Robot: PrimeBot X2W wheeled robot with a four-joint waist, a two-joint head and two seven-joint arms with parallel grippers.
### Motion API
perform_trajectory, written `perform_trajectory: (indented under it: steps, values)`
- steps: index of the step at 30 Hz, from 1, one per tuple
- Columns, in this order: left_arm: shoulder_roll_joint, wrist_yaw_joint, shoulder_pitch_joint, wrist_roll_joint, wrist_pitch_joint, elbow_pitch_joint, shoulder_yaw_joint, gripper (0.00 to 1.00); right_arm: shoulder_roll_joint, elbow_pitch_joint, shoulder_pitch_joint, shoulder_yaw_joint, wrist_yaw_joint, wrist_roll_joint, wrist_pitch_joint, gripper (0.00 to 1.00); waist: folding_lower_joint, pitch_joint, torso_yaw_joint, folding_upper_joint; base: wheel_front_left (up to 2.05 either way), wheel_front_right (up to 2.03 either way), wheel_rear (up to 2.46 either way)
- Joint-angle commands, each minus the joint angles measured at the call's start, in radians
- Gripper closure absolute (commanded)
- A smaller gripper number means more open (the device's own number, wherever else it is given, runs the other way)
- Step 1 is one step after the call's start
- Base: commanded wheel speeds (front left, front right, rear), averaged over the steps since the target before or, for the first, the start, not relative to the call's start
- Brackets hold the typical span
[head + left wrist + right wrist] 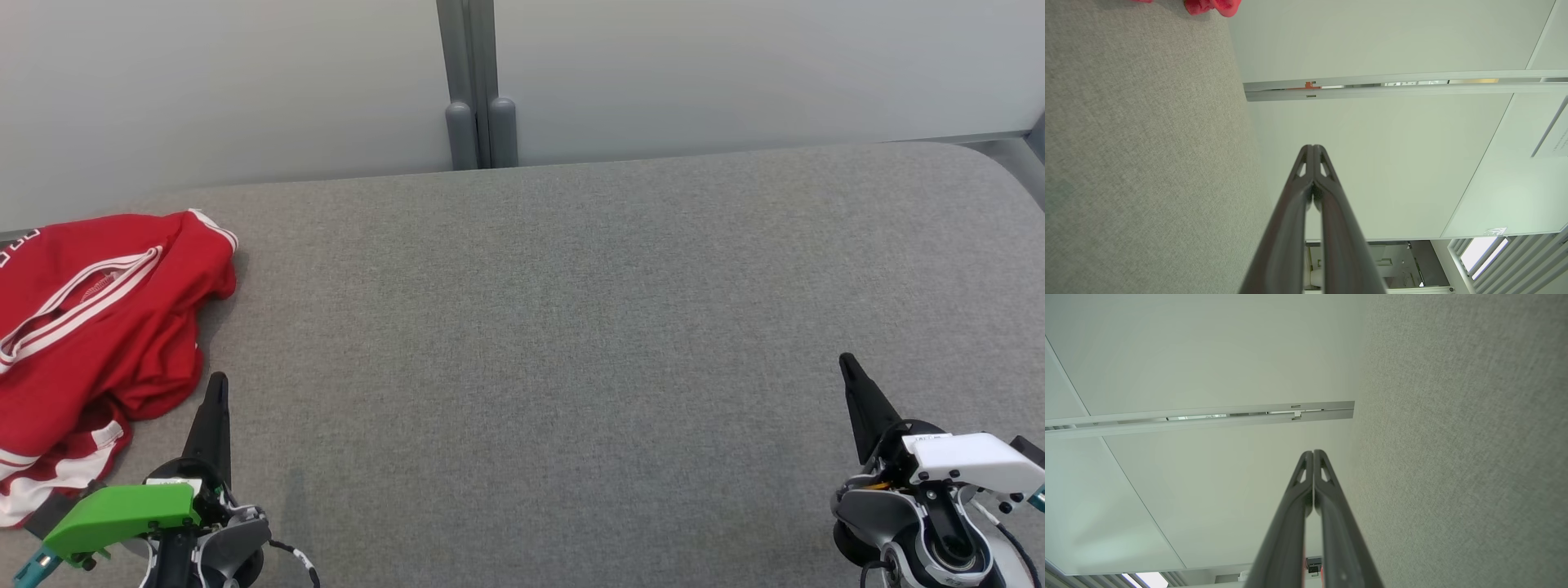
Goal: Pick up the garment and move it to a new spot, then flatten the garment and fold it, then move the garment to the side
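**Grey table, one red garment**

We saw a broad table [571,327] covered in grey woven fabric, with its far right corner rounded. A red garment [90,327] with white stripes lay directly on it. The garment was crumpled in a loose heap at the table's left end, and its folds ran past the picture's left edge.

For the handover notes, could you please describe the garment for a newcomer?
Find the wide grey fabric-covered surface. At its left edge lies a crumpled red jersey with white stripes. Unlike the left gripper beside it, it is soft, bright cloth.
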Motion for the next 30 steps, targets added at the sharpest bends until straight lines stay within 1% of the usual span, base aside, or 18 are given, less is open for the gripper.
perform_trajectory:
  steps: [1, 30]
  values:
    - [0.007, -0.004, -0.012, 0.000, 0.003, -0.001, 0.002, 1.00, -0.004, -0.005, -0.005, -0.001, 0.000, 0.007, 0.003, 1.00, 0.0000, 0.000, 0.000, 0.0000, 0.00, 0.00, 0.00]
    - [0.007, -0.004, -0.012, 0.000, 0.003, -0.001, 0.002, 1.00, -0.004, -0.005, -0.005, -0.001, 0.000, 0.007, 0.002, 1.00, 0.0000, 0.000, 0.000, 0.0000, 0.00, 0.00, 0.00]
